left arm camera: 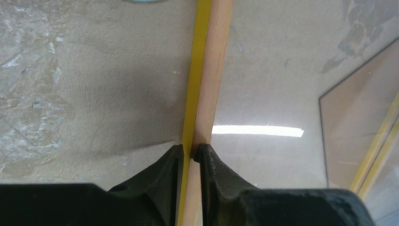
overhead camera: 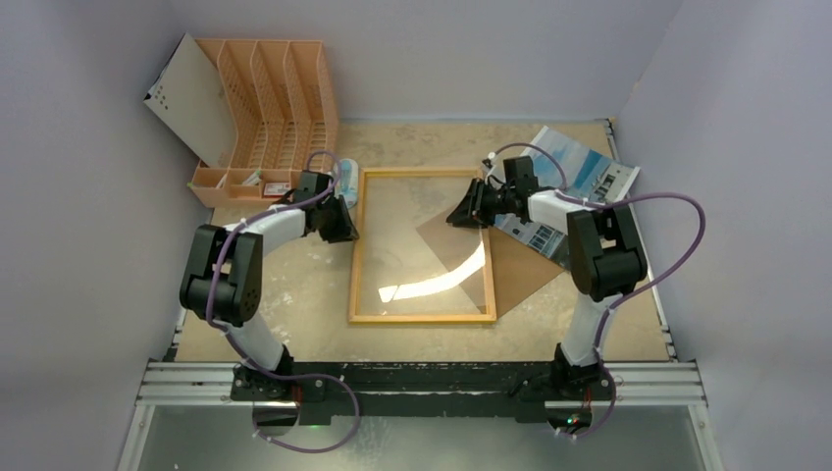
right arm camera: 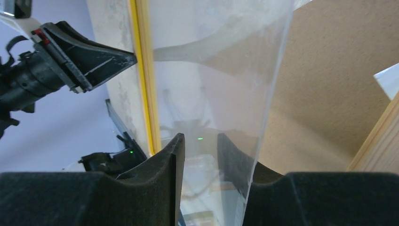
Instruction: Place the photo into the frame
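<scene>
Two holds: left jaws clenched on the frame [left arm camera: 214, 70], right jaws straddling its pane [right arm camera: 221, 70], grip unclear.

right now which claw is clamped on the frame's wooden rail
The left claw: it pinches the frame by its left rail. The right claw has the clear pane, no rail, between its jaws.

Soft, even light came from above. A bright white glare streak crossed the frame [overhead camera: 422, 317] in the top and left wrist views. The left pincer [left arm camera: 192, 148] cast a diffuse shadow on the surface [left arm camera: 70, 70]; its near fingers [left arm camera: 155, 188] looked blurred.
</scene>
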You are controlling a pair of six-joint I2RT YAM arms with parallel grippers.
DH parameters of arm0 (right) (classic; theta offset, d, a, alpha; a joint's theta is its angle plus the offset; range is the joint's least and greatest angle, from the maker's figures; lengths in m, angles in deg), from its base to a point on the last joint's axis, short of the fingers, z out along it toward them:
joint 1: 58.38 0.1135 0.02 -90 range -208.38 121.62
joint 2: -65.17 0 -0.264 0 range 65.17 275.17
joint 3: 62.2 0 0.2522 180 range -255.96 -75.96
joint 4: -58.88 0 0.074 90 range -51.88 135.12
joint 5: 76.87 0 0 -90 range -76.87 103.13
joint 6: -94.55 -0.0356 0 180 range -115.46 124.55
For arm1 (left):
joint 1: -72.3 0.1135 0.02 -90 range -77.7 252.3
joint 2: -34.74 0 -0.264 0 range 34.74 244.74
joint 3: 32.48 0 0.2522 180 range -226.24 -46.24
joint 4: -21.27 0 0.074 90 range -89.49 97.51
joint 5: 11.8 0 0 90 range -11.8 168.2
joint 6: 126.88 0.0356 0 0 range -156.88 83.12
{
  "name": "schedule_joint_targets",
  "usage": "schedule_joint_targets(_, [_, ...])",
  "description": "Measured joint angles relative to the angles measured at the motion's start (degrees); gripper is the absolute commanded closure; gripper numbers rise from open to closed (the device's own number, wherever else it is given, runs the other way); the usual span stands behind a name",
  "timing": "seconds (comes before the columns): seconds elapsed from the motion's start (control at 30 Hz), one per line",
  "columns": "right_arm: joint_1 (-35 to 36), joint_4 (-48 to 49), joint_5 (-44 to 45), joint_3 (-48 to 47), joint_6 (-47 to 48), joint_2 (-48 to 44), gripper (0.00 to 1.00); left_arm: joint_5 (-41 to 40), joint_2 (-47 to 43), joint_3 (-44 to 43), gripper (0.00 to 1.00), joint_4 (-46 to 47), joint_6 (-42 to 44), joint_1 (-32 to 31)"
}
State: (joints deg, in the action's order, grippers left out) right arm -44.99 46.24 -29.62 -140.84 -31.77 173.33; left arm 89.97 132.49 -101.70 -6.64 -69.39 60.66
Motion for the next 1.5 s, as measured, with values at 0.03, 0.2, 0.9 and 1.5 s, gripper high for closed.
schedule_joint_targets(0.03, [0.07,-0.02,0.42,-0.26,0.74,0.37,0.65,0.46,0.2,-0.11,0.77,0.11,0.11,0.0])
schedule_joint_targets(0.2, [0.07,-0.42,1.79,-0.63,2.6,2.34,0.64,1.31,0.66,-0.37,0.76,0.37,0.15,0.0])
schedule_joint_targets(0.9, [0.33,-0.85,2.84,-0.68,4.07,3.76,0.67,-0.83,3.43,-2.25,0.74,1.53,2.32,-1.97])
schedule_joint_targets(1.5, [0.5,-3.54,4.63,-1.33,4.72,3.96,0.5,-13.73,5.88,-8.22,0.85,-5.99,4.61,-7.32])
